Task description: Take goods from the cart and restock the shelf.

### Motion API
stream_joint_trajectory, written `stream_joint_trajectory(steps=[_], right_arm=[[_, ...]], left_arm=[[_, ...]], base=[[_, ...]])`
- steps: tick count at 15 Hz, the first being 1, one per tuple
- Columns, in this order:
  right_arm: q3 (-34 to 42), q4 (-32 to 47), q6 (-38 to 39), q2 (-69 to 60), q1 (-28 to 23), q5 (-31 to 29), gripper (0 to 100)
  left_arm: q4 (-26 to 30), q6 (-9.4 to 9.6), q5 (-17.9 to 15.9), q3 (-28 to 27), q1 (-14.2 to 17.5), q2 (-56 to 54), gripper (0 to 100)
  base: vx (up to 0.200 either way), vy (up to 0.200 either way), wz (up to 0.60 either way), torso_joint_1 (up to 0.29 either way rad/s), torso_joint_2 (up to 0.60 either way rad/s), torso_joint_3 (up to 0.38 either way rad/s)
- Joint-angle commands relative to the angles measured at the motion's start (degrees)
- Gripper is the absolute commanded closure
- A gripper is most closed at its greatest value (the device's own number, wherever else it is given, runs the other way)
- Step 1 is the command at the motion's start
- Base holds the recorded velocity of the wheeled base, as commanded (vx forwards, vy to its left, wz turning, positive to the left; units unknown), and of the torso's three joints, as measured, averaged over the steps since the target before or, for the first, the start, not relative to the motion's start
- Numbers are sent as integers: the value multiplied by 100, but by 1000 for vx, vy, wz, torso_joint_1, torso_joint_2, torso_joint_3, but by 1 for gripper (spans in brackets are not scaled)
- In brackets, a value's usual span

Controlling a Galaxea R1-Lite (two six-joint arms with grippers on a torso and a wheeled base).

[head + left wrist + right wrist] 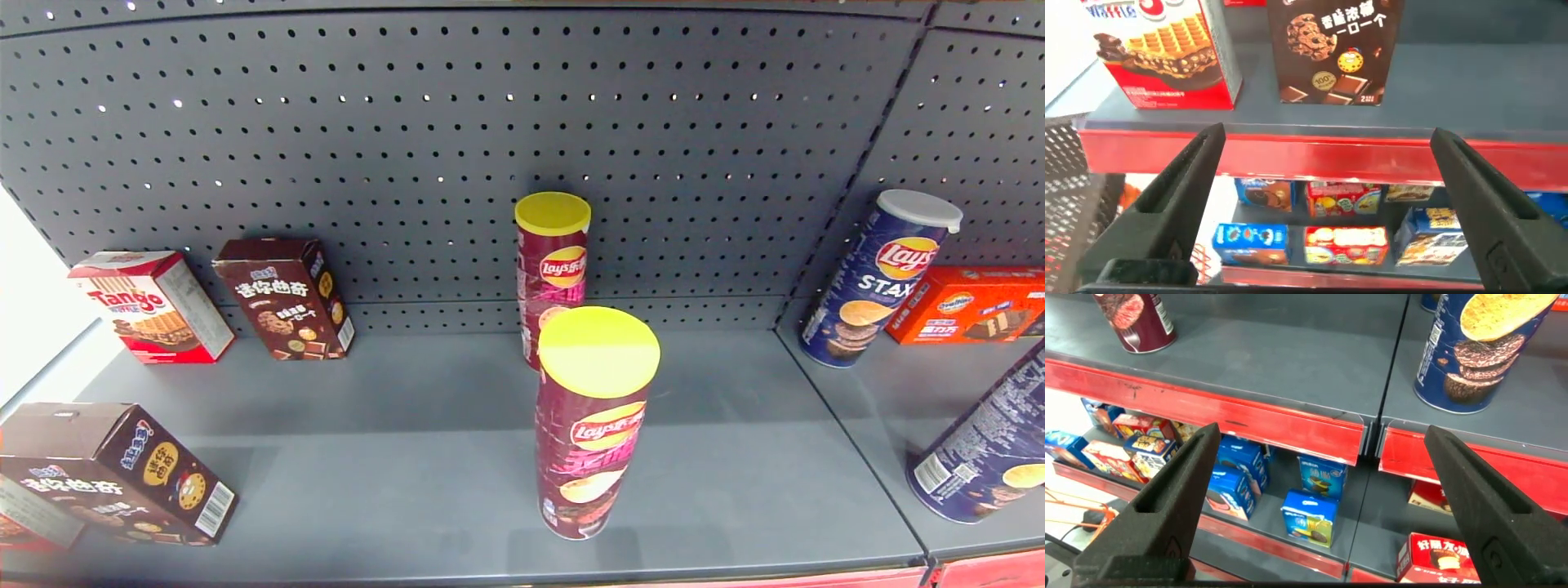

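the left gripper [1323, 220] is released, with its fingers spread wide and nothing between them. it hangs in front of the red front edge [1315, 151] of the shelf [392, 457].

i take the front purple can [592, 425] as the clock centre. a wafer box [151, 304] and a brown cookie box [286, 296] stand at 10 o'clock against the back wall. a second brown cookie box [114, 474] is at 9 o'clock, near the front edge. their printed faces look outward, probably so that a customer can read them.

the front purple can stands upright on the shelf, near the front edge and in the middle. its long axis is vertical, its yellow lid points up and its label faces forward. the rear purple can [553, 261] stands at 12 o'clock, just behind it and upright the same way. i judge the two make one row from back to front, as restocking asks.

a blue can [878, 278] is at 2 o'clock with an orange box [971, 304] beside it, and another blue can [988, 449] is at 3 o'clock.

the right gripper [1323, 514] is also released and holds nothing. it hangs in front of the shelf edge, so i judge that the next item must first be taken from the cart.
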Motion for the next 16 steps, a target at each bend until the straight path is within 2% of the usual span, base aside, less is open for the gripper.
stream_joint_trajectory(steps=[1,2,3,4,5,6,7,8,11,12,16], right_arm=[[-9,2,-24,7,107,23,0],[-26,-6,-33,7,142,-30,0],[-861,-103,-24,315,-7,-91,0],[-1916,-6,2,1466,-51,-30,0],[-2145,99,2,1677,63,225,0],[-2241,134,-33,1748,151,550,0],[-2382,90,-42,2073,134,920,0],[-2760,55,-129,2530,186,1051,0],[-3507,46,-305,3505,318,1254,0],[-3806,46,-551,3980,380,1368,0],[-3981,20,-745,4753,898,1544,0]], left_arm=[[-15,-39,14,0,4,13,0],[-15,-31,6,0,-5,13,0],[-6,22,-56,0,-5,13,0],[-6,154,-161,-9,-5,13,0],[2,338,-390,-9,-5,13,0],[2,374,-504,-9,-5,13,0],[2,382,-504,0,-5,13,0],[2,382,-504,0,-5,13,0],[2,347,-144,0,-5,13,0],[2,347,-135,0,-5,13,0],[2,321,-144,0,-5,13,0]], base=[[0,0,0,0,0,0],[0,0,0,0,0,0],[0,0,0,0,0,0],[0,0,0,0,0,0],[0,0,0,0,0,0],[0,0,0,0,0,0],[0,0,0,0,0,0],[0,0,0,0,0,0],[0,0,0,0,0,0],[0,0,0,0,0,0],[0,0,0,0,0,0]])
